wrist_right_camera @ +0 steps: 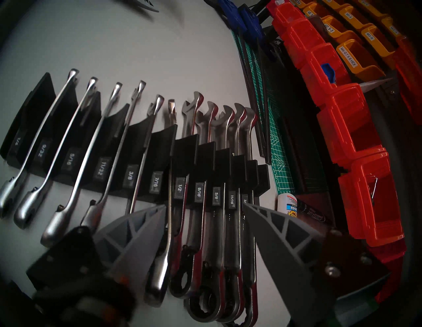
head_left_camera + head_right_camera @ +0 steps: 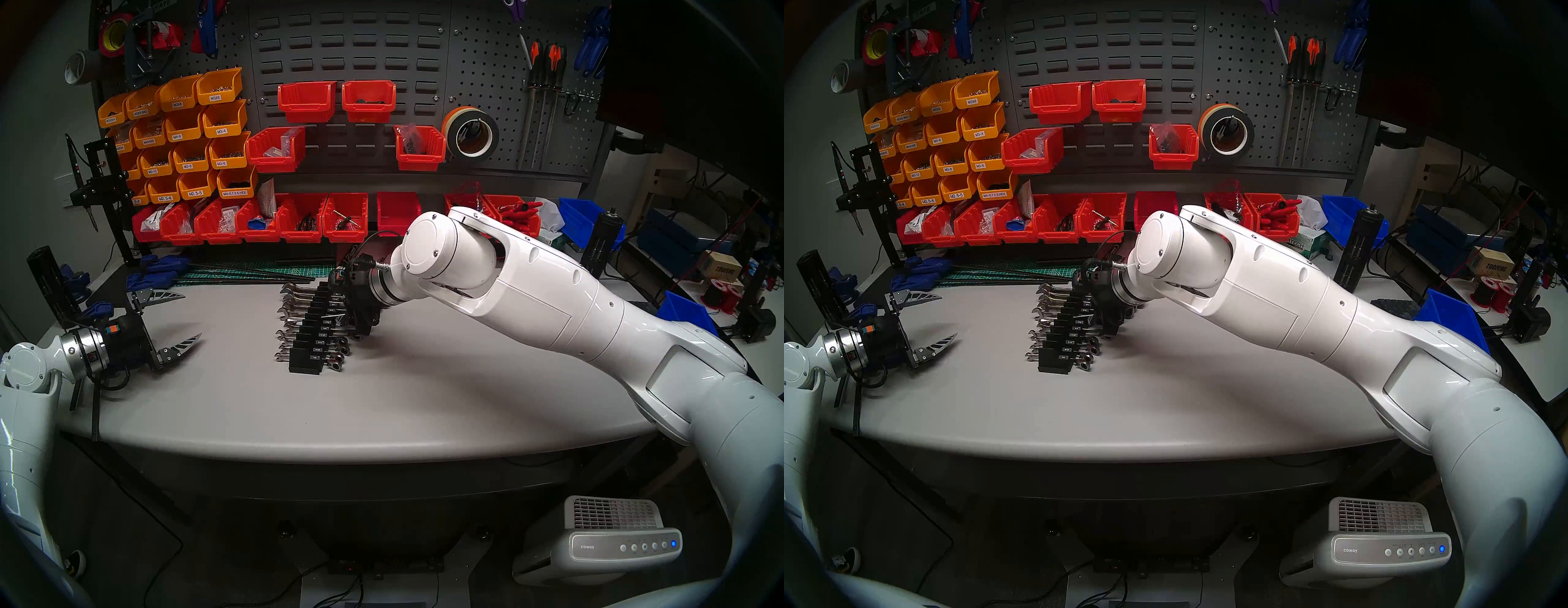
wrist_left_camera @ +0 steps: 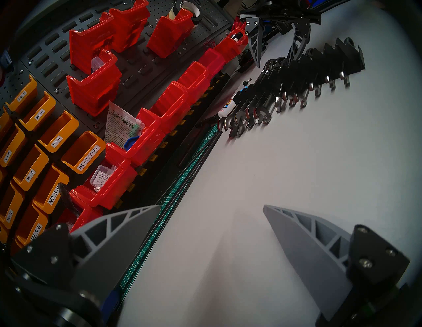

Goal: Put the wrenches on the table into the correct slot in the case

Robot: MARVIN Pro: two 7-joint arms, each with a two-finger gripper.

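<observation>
The black case (image 2: 316, 335) lies along the middle of the grey table (image 2: 424, 382), its labelled grooves clear in the right wrist view (image 1: 157, 182). Several chrome wrenches (image 1: 109, 141) rest across it, each in a groove, ring ends toward my right arm. My right gripper (image 1: 204, 206) hovers open over the ring-end handles at the case's far end. Its fingers (image 1: 269, 226) straddle the wrenches by the 1/2 to 11/16 labels without clamping any. The left wrist view also shows this gripper (image 3: 274, 61) above the case. My left gripper (image 2: 191, 315) stands open and empty above the table's left side.
A green cutting mat (image 2: 271, 271) and blue clamps (image 2: 157, 265) lie behind the case. Red bins (image 2: 297, 220) line the back edge. A glue bottle (image 1: 285, 203) and a marker (image 1: 312, 212) lie just past the case's far end.
</observation>
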